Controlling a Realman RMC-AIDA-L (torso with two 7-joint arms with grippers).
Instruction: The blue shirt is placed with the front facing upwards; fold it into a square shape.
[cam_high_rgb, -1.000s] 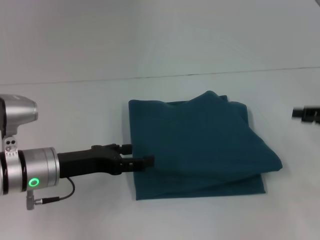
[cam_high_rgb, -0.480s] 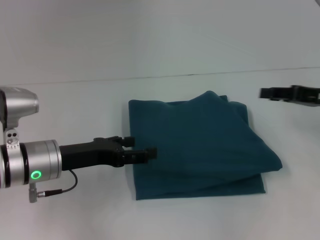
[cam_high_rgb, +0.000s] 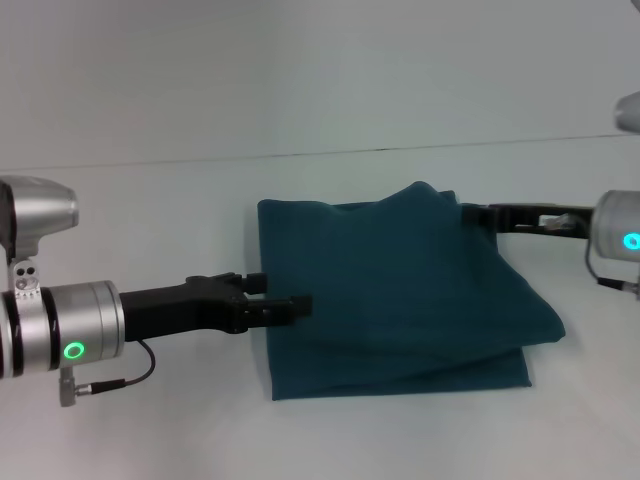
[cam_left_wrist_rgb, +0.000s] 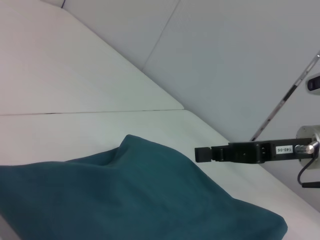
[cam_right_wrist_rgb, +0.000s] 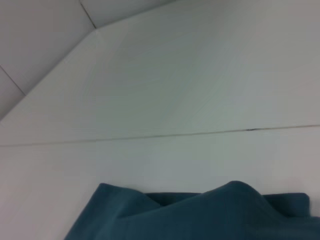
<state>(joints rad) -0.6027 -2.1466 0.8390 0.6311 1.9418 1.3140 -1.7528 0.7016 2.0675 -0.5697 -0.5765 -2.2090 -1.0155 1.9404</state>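
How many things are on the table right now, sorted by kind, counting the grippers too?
Shirts: 1, the blue shirt, folded on the white table.
Grippers: 2, the left gripper at the shirt's left edge and the right gripper at its far right corner.
Total: 3.

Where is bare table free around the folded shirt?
Free: the table behind the blue shirt up to the wall seam, and the strip in front of it. Crowded: left gripper at its left edge, right gripper at its far right corner.
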